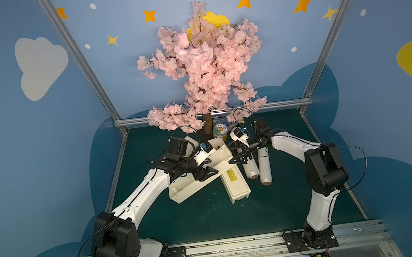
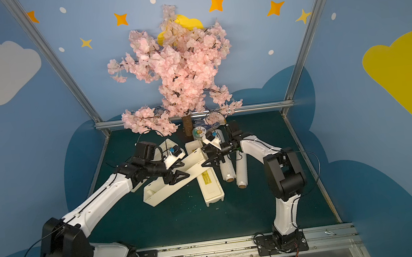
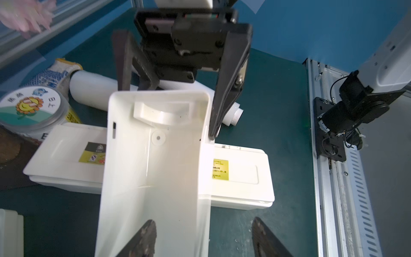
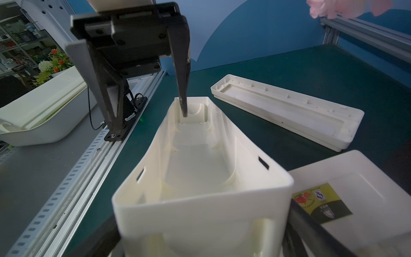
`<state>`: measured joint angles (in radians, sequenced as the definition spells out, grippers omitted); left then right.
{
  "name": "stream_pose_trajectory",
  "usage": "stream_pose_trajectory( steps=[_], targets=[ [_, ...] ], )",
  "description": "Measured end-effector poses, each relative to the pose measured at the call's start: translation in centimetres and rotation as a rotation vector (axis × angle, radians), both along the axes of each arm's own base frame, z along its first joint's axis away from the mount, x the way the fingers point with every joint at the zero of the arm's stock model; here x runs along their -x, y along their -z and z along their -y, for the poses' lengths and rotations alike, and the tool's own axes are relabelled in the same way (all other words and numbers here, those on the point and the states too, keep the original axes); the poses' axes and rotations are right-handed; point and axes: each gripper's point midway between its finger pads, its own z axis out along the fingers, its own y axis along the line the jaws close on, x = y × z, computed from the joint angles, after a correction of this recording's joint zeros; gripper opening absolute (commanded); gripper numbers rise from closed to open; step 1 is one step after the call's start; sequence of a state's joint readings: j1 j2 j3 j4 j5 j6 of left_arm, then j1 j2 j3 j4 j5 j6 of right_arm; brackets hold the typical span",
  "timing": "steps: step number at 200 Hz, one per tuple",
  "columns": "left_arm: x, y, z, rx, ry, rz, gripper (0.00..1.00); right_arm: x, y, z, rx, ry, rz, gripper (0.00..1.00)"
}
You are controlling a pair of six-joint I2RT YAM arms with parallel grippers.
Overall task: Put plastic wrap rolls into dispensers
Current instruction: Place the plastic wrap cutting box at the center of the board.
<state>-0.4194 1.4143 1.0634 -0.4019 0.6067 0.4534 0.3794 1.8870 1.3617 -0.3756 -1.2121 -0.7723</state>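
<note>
Plastic wrap rolls (image 1: 264, 170): both lie side by side on the table (image 1: 210, 219), outside the open dispenser (image 1: 191, 191), just past its held end. Neither is loaded.
Open dispenser: empty trough, held up crosswise above the closed dispenser (image 1: 235, 184) by the right tool. Its lid (image 4: 287, 115) lies apart, alongside it.
Left tool (image 1: 209, 174): spread around the trough's mid-length, one finger inside the trough, one outside, nothing pinched.
Right tool (image 1: 235, 161): closed across the trough's right end. Clamp visible.
Likely step: close the left tool on the trough's wall while the right holds it up. Best grip one wall firmly, carry it clear of the closed box and keep the mouth up.
Arms: both elbows high, forearms sloping down to the trough.
</note>
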Motion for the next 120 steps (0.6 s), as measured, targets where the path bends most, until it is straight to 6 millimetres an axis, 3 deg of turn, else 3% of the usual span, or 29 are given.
stream_pose_trajectory(
  steps=[19,54,91,98,100,102,120],
  targets=[
    [-0.2,1.6,0.4,-0.049,-0.004,-0.013,0.64,0.1,0.0,0.0,0.004,-0.003,0.004,0.32],
    [-0.2,3.7,1.7,-0.104,0.022,-0.039,0.32,0.2,0.0,-0.2,0.009,-0.006,0.003,0.40],
    [-0.4,3.5,2.0,-0.102,0.023,-0.039,0.11,-0.1,0.2,-0.5,0.010,0.010,-0.001,0.65],
    [-0.3,3.5,2.0,-0.101,0.021,-0.046,0.09,-0.2,0.3,-0.5,0.009,0.015,-0.002,0.75],
    [-0.3,3.5,2.0,-0.100,0.018,-0.049,0.08,-0.2,0.3,-0.5,0.009,0.016,-0.004,0.88],
    [-0.3,3.5,2.0,-0.100,0.017,-0.050,0.08,-0.2,0.4,-0.5,0.008,0.017,-0.003,0.91],
    [0.1,3.7,1.8,-0.102,0.001,-0.063,0.04,-0.4,0.7,-0.5,0.007,0.036,-0.009,0.92]
  ],
)
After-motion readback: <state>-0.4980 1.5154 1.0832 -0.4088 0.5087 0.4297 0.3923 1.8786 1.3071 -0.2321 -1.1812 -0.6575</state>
